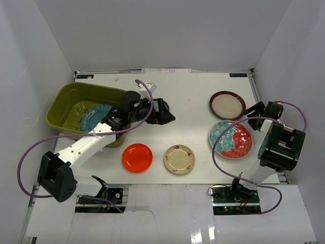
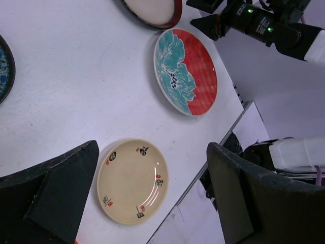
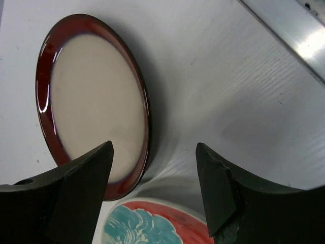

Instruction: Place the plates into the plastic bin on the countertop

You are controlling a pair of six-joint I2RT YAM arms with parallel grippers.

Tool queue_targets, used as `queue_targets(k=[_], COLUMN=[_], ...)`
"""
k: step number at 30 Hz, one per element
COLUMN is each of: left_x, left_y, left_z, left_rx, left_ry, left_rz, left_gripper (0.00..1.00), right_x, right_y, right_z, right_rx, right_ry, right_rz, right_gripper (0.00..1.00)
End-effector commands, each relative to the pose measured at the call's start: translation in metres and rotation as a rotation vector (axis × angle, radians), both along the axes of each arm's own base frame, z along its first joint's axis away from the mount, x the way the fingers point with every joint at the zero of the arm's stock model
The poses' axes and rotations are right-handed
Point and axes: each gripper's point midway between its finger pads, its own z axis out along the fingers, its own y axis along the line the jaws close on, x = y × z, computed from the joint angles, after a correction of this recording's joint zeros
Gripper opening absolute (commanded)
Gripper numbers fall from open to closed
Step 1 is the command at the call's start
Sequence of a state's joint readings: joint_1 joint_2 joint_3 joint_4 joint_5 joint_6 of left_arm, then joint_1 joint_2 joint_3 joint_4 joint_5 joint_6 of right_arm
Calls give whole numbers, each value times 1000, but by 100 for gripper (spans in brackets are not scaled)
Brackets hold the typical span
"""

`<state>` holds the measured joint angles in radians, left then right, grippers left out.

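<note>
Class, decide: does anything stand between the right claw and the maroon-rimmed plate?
Nothing visible does. The open right claw hovers at the edge of the maroon-rimmed plate, with the red-teal plate beside it.

Overhead, wrists close; shared red-teal plate

white countertop, olive bin L, orange-red plate, cream plate ctr front, red-teal plate, maroon-rim plate R
</note>
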<state>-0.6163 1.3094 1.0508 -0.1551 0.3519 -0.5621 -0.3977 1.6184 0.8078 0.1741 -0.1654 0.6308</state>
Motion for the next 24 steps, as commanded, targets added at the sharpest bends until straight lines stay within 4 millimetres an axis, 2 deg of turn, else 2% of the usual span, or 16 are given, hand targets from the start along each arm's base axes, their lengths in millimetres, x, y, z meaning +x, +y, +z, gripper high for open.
queue_targets(k=[1, 3, 5, 6, 9, 11, 14, 15, 16, 18, 19, 20, 22, 23, 24], left_x=[-11, -16, -15, -13, -9, -6, 2, 5, 9, 18, 24, 29, 40, 50, 59], left_y=[-10, -11, -11, -10, -8, -8, -9, -9, -10, -14, -16, -18, -25, -29, -34], left_z=[27, 25, 20, 21, 14, 11, 10, 9, 13, 8, 17, 17, 8, 19, 8], left_rx=[-84, -84, -64, -56, -30, -16, -1, 7, 13, 33, 34, 40, 55, 45, 56], left_ry=[-84, -90, -98, -105, -98, -86, -82, -81, -80, -60, -65, -59, -30, -46, -17], left_rz=[-93, -120, -129, -120, -99, -92, -70, -61, -50, -43, -31, -24, -14, 2, 15], left_gripper=[98, 98, 98, 98, 98, 98, 98, 98, 98, 98, 98, 98, 98, 98, 98], right_x=[25, 32, 40, 42, 53, 61, 74, 79, 81, 87, 90, 92, 93, 91, 89], right_y=[5, 13, 24, 27, 33, 37, 41, 42, 42, 45, 50, 53, 66, 79, 86], right_z=[11, 1, 0, -11, -13, -8, -3, 6, 12, 40, 55, 78, 108, 129, 138], right_rx=[44, 114, 195, 223, 278, 283, 311, 330, 341, 341, 355, 351, 355, 349, 345], right_ry=[-92, -112, -129, -114, -142, -165, -191, -221, -238, -312, -344, -395, -459, -495, -507], right_rz=[55, 73, 105, 107, 101, 114, 132, 135, 131, 150, 159, 179, 233, 272, 297], right_gripper=[71, 68, 59, 51, 40, 39, 18, 8, 8, 8, 8, 8, 8, 8, 8])
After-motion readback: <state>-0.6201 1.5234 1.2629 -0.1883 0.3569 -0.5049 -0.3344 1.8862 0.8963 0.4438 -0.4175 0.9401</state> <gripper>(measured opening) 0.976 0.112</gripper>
